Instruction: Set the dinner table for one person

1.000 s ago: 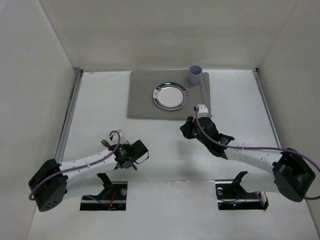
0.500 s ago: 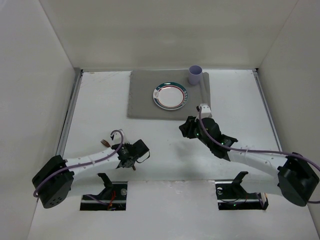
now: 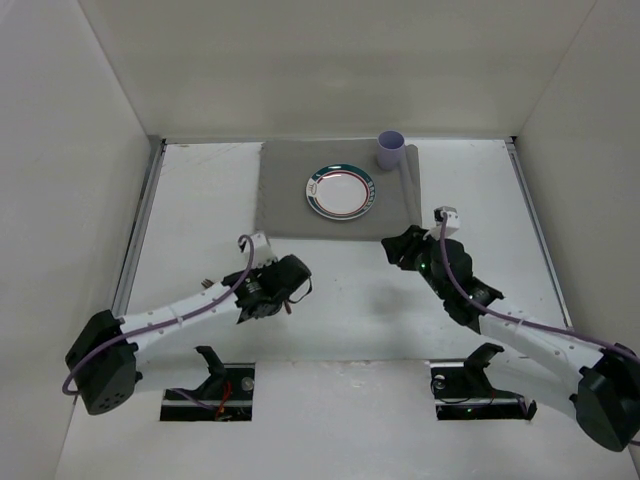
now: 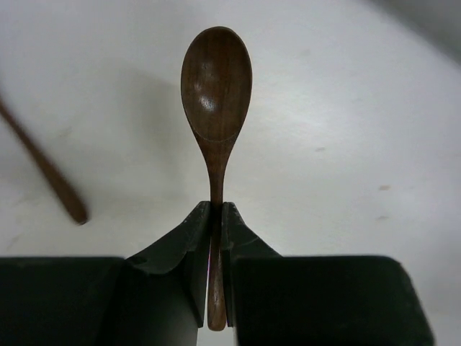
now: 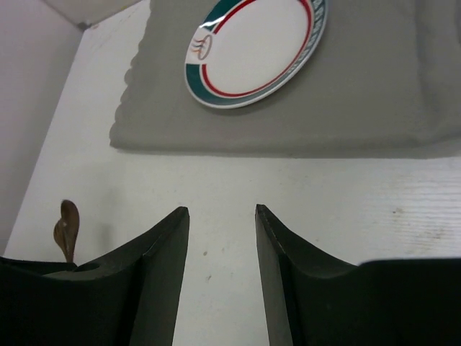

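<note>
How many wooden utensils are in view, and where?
2. A wooden spoon sits clamped in the left gripper's jaws; a second wooden handle lies on the dinner table beside it, partly out of frame. Others may be hidden.

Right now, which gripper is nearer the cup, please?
Right. The right gripper is just off the mat, short of the cup; the left gripper, holding a spoon, is farther left.

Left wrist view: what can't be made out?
The brown wooden stick is cut off by the left edge; which utensil it is cannot be told.
The dark wooden spoon has its lower handle still visible between the left gripper's fingers.
Top external view: spoon too small, under that gripper.
</note>
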`<action>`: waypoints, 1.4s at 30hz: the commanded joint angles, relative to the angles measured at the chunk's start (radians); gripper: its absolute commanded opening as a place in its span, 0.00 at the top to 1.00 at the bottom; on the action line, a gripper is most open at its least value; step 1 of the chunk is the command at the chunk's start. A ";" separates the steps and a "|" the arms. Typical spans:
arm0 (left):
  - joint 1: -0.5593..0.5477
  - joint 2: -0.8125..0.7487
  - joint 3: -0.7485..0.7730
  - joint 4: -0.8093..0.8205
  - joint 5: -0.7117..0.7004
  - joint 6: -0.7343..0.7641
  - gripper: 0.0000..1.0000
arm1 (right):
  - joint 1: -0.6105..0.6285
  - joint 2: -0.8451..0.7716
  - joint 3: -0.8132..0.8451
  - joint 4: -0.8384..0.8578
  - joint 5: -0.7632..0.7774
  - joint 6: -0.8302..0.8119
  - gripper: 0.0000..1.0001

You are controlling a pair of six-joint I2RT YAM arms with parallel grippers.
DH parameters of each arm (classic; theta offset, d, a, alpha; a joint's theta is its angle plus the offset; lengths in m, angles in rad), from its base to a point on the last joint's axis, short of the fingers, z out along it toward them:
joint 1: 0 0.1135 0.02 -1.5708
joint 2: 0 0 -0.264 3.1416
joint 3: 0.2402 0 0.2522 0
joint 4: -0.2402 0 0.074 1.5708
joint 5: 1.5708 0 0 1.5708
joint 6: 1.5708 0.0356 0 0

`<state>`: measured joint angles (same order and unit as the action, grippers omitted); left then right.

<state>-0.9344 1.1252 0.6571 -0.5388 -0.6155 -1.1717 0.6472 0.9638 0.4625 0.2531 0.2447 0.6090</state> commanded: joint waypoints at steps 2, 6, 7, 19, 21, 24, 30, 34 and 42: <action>0.013 0.141 0.198 0.297 0.006 0.289 0.96 | -0.077 -0.056 -0.044 0.052 0.045 0.078 0.51; 0.036 0.359 0.421 0.477 0.163 0.441 0.96 | -0.178 -0.095 -0.077 0.019 0.070 0.124 0.64; 0.042 0.399 0.462 0.502 0.178 0.467 0.96 | -0.192 -0.106 -0.079 0.008 0.064 0.133 0.70; 0.105 1.010 1.168 0.513 0.333 0.540 0.96 | -0.243 -0.095 -0.102 0.005 0.064 0.178 0.76; 0.113 1.076 1.246 0.488 0.365 0.514 0.96 | -0.246 -0.111 -0.111 0.009 0.074 0.179 0.71; 0.128 1.174 1.355 0.461 0.399 0.492 0.96 | -0.258 -0.148 -0.123 0.009 0.077 0.181 0.62; 0.134 1.321 1.507 0.427 0.399 0.491 0.96 | -0.258 -0.140 -0.124 0.011 0.079 0.184 0.61; 0.139 1.374 1.549 0.425 0.404 0.484 0.95 | -0.257 -0.129 -0.122 0.014 0.081 0.184 0.61; 0.144 1.423 1.553 0.415 0.399 0.466 0.87 | -0.257 -0.128 -0.119 0.015 0.087 0.179 0.61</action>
<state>-0.7963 2.5511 2.1605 -0.0975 -0.2577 -0.6975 0.3920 0.8413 0.3420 0.2317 0.3111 0.7864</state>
